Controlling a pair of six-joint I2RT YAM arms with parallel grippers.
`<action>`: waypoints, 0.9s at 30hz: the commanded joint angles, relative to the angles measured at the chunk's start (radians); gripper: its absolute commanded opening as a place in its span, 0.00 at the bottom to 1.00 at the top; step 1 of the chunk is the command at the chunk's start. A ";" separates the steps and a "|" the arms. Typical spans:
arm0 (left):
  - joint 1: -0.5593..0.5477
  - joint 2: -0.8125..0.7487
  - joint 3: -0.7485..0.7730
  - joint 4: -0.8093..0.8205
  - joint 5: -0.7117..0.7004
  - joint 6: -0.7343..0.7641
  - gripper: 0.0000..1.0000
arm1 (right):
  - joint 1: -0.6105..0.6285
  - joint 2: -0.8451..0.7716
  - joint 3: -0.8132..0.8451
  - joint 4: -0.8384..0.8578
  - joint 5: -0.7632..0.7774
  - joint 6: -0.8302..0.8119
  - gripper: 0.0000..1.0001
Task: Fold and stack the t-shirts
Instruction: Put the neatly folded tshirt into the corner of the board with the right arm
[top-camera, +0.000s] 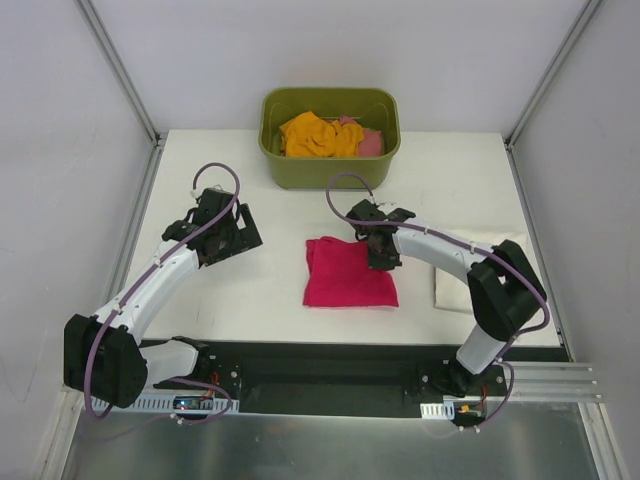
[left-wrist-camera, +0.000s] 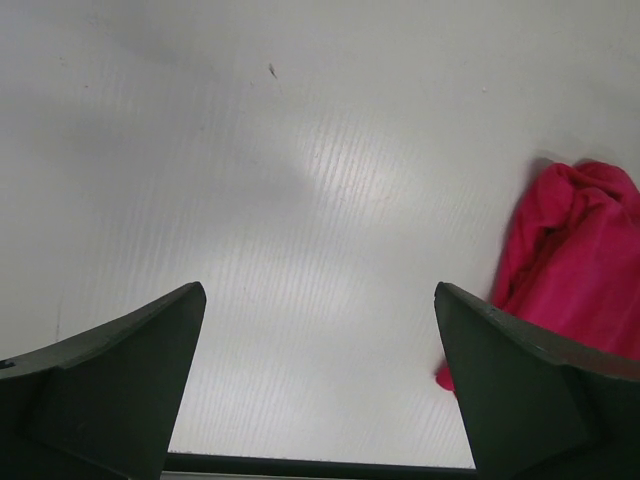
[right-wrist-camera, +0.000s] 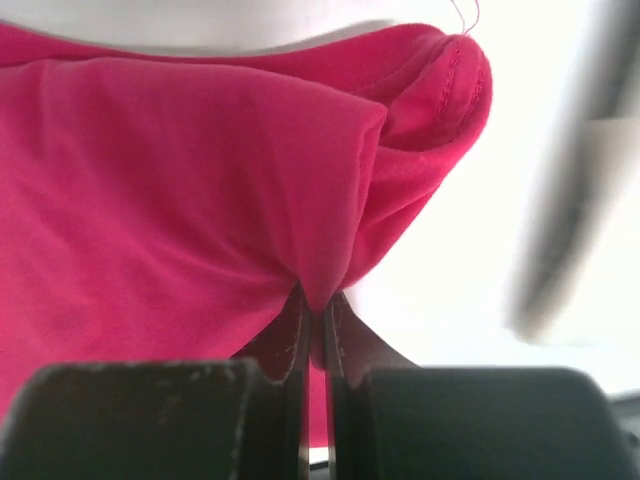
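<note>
The crimson-pink t-shirt (top-camera: 347, 274) lies folded in the middle of the table. My right gripper (top-camera: 384, 254) is shut on its far right corner; in the right wrist view the cloth (right-wrist-camera: 200, 180) is pinched between the fingertips (right-wrist-camera: 318, 315). The cream-white t-shirt (top-camera: 452, 285) lies folded at the right, partly under my right arm. The orange t-shirt (top-camera: 318, 135) and the salmon-pink t-shirt (top-camera: 370, 142) lie crumpled in the tub. My left gripper (top-camera: 222, 240) is open and empty over bare table, left of the crimson shirt, whose edge shows in its view (left-wrist-camera: 575, 260).
The olive-green tub (top-camera: 330, 170) stands at the back middle of the table. White walls and metal posts close in the left, right and back sides. A black base rail (top-camera: 330, 378) runs along the near edge.
</note>
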 joint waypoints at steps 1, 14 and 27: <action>-0.002 -0.017 0.006 0.010 -0.046 -0.001 0.99 | 0.000 -0.071 0.092 -0.307 0.293 -0.103 0.01; -0.002 0.029 0.074 0.027 -0.026 0.013 0.99 | -0.072 -0.174 0.095 -0.320 0.547 -0.498 0.01; 0.000 0.084 0.141 0.031 -0.037 0.025 0.99 | -0.161 -0.338 0.158 -0.439 0.445 -0.577 0.01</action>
